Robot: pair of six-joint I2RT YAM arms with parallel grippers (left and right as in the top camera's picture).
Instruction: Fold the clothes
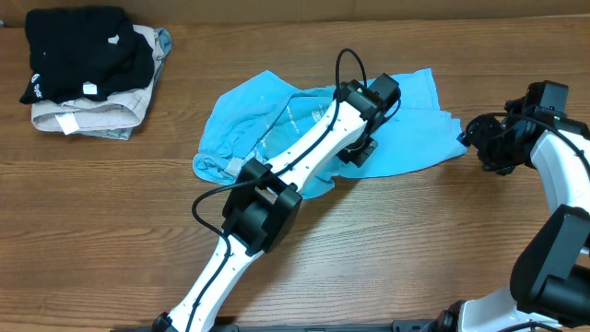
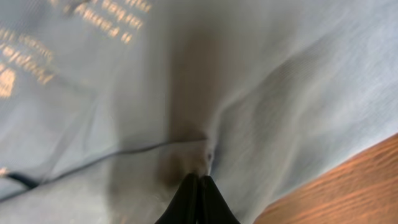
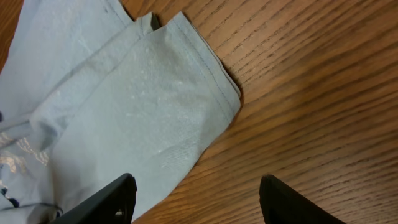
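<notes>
Table (image 1: 415,267): wood, grain bare in front of both arms.
T-shirt (image 1: 415,120): sky-blue, thin, crumpled mid-table and not yet folded. One hemmed corner lies flat toward the right arm.
Folded pile (image 1: 83,78): black over beige, far left corner, well apart from the shirt.
Left gripper (image 2: 198,190): fingers pressed together, pinching a pucker of cloth in the shirt's middle.
Right gripper (image 3: 199,199): spread wide, holding nothing, low over the hemmed corner's edge.
Risk: the mid-cloth pinch may catch both layers, so pulling would bunch the shirt rather than spread it. The right fingers could also close on wood and miss the hem.
</notes>
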